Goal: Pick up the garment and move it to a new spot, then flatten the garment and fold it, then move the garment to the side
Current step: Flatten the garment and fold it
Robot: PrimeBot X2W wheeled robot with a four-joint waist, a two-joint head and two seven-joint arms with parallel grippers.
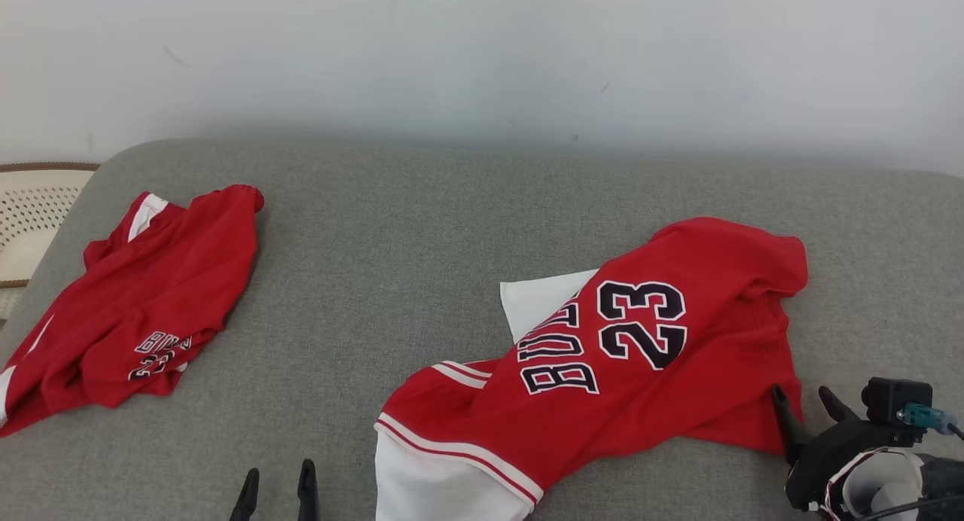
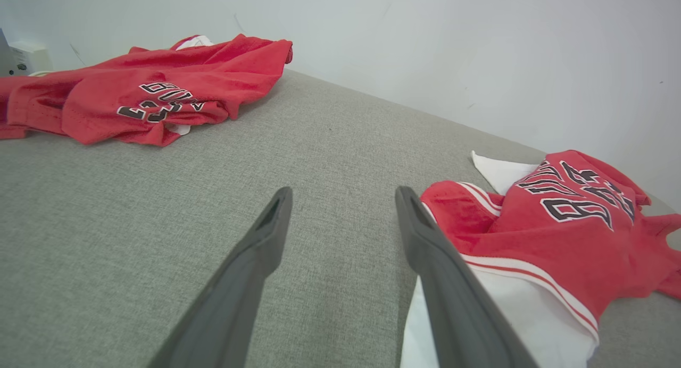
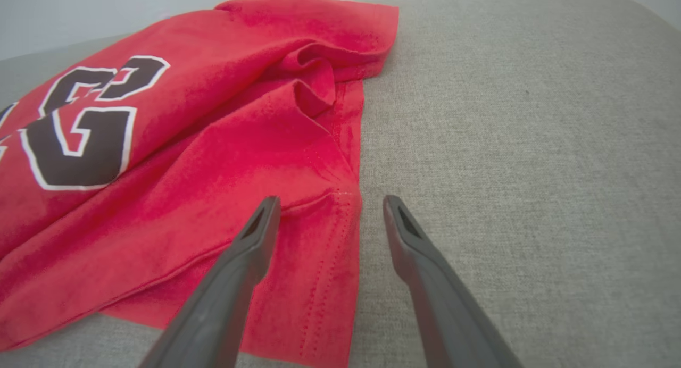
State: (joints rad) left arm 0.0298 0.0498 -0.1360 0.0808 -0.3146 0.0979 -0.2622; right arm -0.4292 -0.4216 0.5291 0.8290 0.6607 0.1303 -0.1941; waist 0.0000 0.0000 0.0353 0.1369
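A red jersey with "BULLS 23" lettering and white trim, the garment [image 1: 640, 355], lies crumpled on the grey cushion at centre right; it also appears in the left wrist view [image 2: 564, 240] and the right wrist view [image 3: 202, 144]. My right gripper [image 1: 809, 400] stands open at the garment's lower right hem, its jaws straddling the hem edge [image 3: 327, 203] with nothing pinched. My left gripper [image 1: 275, 483] is open near the front edge, just left of the garment's white bottom corner [image 2: 343, 198], over bare cushion.
A second red jersey [image 1: 143, 310] lies bunched at the cushion's left side, seen too in the left wrist view [image 2: 149, 86]. A pale perforated basket [image 1: 30, 220] sits beyond the left edge. A white wall backs the grey cushion [image 1: 392, 250].
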